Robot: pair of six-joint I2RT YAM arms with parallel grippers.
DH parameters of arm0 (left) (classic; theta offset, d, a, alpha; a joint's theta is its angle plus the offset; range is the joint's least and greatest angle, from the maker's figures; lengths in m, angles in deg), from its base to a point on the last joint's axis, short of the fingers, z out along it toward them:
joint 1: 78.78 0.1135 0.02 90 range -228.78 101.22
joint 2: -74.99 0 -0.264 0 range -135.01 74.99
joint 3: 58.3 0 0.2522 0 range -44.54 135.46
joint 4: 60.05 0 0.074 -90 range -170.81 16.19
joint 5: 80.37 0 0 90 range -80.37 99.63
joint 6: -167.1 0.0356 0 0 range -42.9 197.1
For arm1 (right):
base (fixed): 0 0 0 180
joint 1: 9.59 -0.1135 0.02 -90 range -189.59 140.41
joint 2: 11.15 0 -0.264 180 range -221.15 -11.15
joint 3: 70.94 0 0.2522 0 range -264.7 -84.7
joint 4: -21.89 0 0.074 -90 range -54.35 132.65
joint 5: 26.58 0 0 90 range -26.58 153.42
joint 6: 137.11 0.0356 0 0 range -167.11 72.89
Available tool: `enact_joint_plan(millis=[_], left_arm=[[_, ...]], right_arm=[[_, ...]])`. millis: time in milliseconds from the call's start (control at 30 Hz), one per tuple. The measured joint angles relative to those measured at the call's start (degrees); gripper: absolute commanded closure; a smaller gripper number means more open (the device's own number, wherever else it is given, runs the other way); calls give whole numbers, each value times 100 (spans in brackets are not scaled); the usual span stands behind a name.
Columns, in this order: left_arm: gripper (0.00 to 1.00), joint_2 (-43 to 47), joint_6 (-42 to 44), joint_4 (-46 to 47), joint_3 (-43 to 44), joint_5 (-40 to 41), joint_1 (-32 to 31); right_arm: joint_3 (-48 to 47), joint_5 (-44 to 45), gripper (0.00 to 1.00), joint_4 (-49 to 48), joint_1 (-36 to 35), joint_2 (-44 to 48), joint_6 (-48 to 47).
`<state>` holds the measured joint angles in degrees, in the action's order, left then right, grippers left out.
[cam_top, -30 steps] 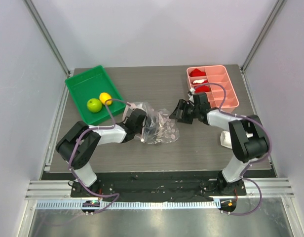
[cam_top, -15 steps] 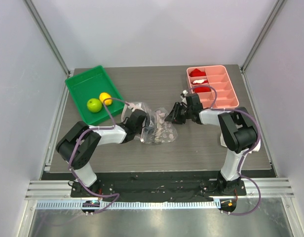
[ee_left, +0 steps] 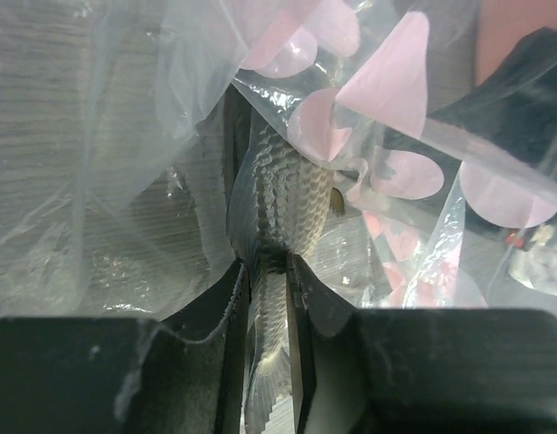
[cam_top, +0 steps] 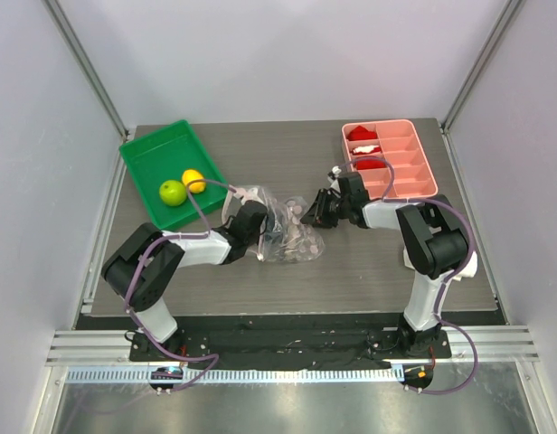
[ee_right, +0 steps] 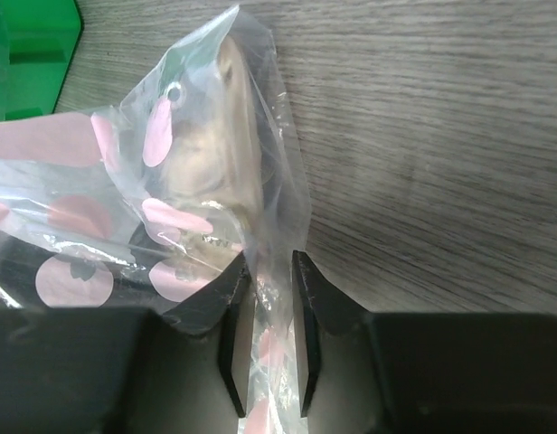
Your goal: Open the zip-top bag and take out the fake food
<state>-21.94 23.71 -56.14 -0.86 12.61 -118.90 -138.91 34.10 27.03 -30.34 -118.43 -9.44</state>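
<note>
**Both arms gripping the bag.** The zip-top bag [cam_top: 292,237] lies mid-counter [cam_top: 351,262]. The left gripper [ee_left: 268,267] and right gripper [ee_right: 268,262] are each clamped on its film at opposite ends. The fake food is still inside the bag; a lime-green fruit [cam_top: 173,192] and a yellow-orange fruit [cam_top: 194,181] sit outside the bag in the green tray [cam_top: 161,152].

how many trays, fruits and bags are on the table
trays: 2, green tray and pink tray
fruits: 2, green fruit and yellow fruit
bags: 1, bag
total: 5
</note>
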Motion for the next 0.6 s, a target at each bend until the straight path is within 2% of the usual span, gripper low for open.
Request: enact_joint_plan(millis=[67,167,233,300,367,467,600], left_arm=[[74,0,-11,55,0,-4,-2],[76,-22,-26,138,0,-7,-13],[88,-59,-31,181,0,-4,-13],[100,-111,-44,203,2,9,-13],[100,-146,-33,195,20,37,-13],[100,-151,-17,116,81,98,-13],[100,-74,-7,11,109,146,-17]], right_arm=[[0,0,77,0,-28,-4,0],[0,2,78,-20,-68,-13,0],[0,7,77,-31,-96,-15,2],[0,20,62,-39,-111,-15,9],[0,81,49,7,-114,-13,15],[9,136,36,122,-90,103,-24],[428,579,29,719,-48,881,-282]])
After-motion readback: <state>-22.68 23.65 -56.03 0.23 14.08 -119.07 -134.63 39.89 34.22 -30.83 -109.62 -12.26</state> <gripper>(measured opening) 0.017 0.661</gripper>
